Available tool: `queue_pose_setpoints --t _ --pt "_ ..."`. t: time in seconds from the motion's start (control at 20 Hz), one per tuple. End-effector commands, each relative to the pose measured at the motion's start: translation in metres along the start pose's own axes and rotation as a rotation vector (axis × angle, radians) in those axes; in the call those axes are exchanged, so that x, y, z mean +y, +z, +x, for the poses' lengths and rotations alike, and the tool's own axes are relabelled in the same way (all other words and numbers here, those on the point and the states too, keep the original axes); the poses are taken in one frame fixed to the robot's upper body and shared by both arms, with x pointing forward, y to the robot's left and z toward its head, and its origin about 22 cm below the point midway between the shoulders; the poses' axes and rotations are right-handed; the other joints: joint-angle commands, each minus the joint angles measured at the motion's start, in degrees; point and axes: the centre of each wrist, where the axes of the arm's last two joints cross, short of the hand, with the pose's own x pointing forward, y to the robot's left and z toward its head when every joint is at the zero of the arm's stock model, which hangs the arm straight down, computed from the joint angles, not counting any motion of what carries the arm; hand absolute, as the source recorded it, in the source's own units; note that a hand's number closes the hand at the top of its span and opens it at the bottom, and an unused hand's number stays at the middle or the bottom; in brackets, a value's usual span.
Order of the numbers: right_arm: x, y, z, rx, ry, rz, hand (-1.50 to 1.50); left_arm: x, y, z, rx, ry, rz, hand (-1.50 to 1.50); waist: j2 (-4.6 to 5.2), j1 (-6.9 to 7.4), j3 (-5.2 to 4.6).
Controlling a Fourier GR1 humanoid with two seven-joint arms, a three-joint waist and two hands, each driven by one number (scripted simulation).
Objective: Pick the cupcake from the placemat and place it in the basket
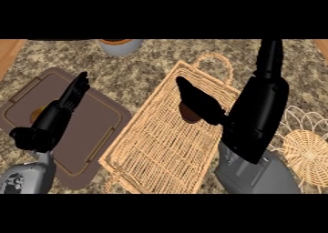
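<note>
Item: cupcake [188, 113], a small brown piece, only partly visible, lying over the weave of the basket [160, 145] towards its upper middle, directly under the right hand [203, 104]. It is off the placemat [99, 123], so the carry looks all but done, with only the letting go and the lifting away left. Right hand: black, reaching in over the basket from the lower right and covering most of the cupcake; whether it grips the cupcake or has let it go cannot be told from this angle. Left hand [59, 113]: black, open, fingers straight and pointing up, resting over the left part of the tray and holding nothing; it is probably parked there to stay out of the working arm's way. Basket: flat, pale wicker, rectangular, set at a slant, with a loop handle at its far end; its lower left corner lies beside the tray. Tray: brown-grey, rounded corners, thin inset border. Also present: the round openwork wicker placemat [308, 152] at the right edge and a grey cup [120, 45] at the far edge. Surface: speckled stone counter [133, 73], with wood trim [4, 54] at the far corners.
</note>
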Motion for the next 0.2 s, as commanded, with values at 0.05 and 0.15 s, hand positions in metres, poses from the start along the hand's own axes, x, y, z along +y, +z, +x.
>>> queue_pose_setpoints --t 0.05,0.15 --pt "-0.027 -0.009 0.001 0.204 -0.174 -0.085 -1.5 0.015 0.007 0.004 -0.004 0.012 0.004 0.0 -0.18 0.07 0.02" --pt "-0.051 -0.006 0.004 0.237 -0.196 -0.047 -1.5 0.004 0.006 0.001 0.009 0.012 0.004 0.0 -0.33 -0.63 0.01"
